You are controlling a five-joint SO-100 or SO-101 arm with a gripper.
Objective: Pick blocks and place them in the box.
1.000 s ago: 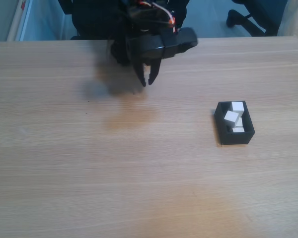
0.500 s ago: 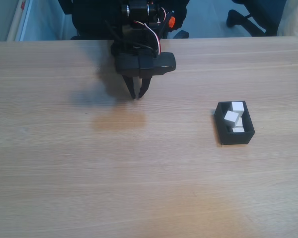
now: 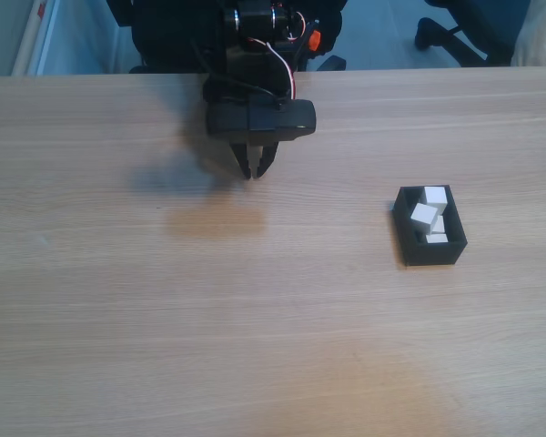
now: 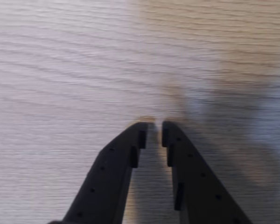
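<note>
Fixed view, left to right from the box: end effector well to the left and farther back, over bare table, tips pointing down, fingers nearly together with a thin gap, nothing held. Black arm behind it at the far table edge. Box on the right part of the table, upright, open-topped; blocks inside, four pale cubes showing, the middle one tilted atop the others. Wrist view: end effector again almost closed, narrow slit between its fingers, only wood grain beneath, box out of frame.
</note>
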